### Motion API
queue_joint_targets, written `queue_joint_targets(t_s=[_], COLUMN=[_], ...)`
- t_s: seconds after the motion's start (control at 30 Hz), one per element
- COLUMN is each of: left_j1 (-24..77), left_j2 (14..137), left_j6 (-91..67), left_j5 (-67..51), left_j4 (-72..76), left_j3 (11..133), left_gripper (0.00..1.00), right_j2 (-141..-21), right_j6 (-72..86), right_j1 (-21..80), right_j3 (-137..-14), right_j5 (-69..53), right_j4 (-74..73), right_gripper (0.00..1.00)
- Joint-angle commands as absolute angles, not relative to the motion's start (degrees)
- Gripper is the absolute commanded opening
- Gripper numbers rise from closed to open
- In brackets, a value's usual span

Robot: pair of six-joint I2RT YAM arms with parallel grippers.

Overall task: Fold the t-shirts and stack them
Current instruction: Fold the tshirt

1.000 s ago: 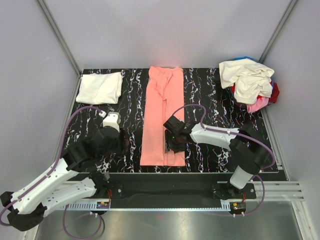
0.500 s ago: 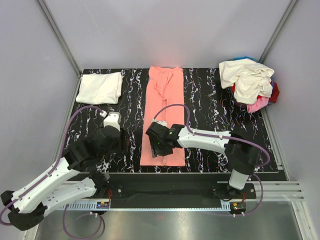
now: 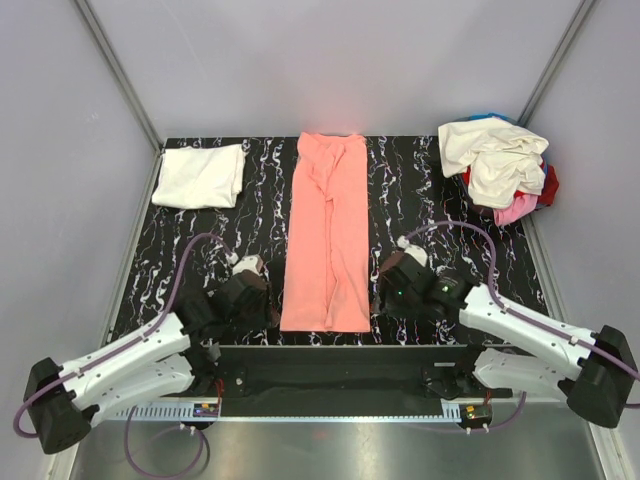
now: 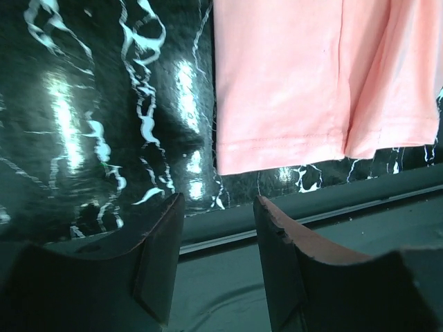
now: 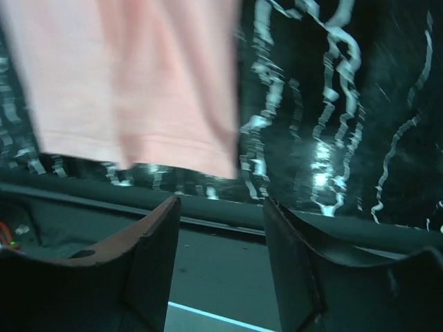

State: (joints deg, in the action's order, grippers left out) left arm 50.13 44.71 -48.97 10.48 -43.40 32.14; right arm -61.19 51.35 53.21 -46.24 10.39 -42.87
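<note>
The salmon-pink shirt lies in the middle of the black marbled table; it is folded lengthwise into a long narrow strip that runs from the far edge almost to the front edge. A folded white shirt lies flat at the far left corner; a loose pile of shirts, cream on top with red, pink and blue under it, sits at the far right corner. The left gripper is low, just beside the strip's near left corner; the right gripper is just beside its near right corner; both have their fingers apart, with nothing between them and clear of the cloth.
</note>
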Motion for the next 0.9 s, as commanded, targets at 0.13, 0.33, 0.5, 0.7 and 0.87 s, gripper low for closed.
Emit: queue_joint_targets(t_s=[0.13,0.33,0.5,0.7,0.87], left_j1=[50.0,50.0,50.0,50.0,50.0], left_j2=[48.0,49.7,50.9,54.0,58.3], left_j6=[-54.2,-56.2,-58.2,-59.5,-60.2], left_j5=[4.6,5.4,7.0,8.1,7.8], left_j4=[-30.4,-27.8,-29.6,-30.9,-29.8], left_j3=[28.4,25.3,24.8,25.4,25.4], left_gripper=[0.5,0.5,0.53,0.58,0.59], right_j2=[-59.1,-66.5,-71.5,-75.1,-76.3], right_j6=[54.6,53.8,53.1,53.0,53.2], right_j1=[45.1,44.1,44.1,44.1,44.1], right_j3=[-33.0,-32.9,-35.2,-36.6,-37.2], right_j5=[-4.4,-8.7,-9.0,-8.9,-8.5], right_j4=[-33.1,-26.3,-25.0,-23.8,-23.7], right_gripper=[0.55,0.53,0.52,0.49,0.42])
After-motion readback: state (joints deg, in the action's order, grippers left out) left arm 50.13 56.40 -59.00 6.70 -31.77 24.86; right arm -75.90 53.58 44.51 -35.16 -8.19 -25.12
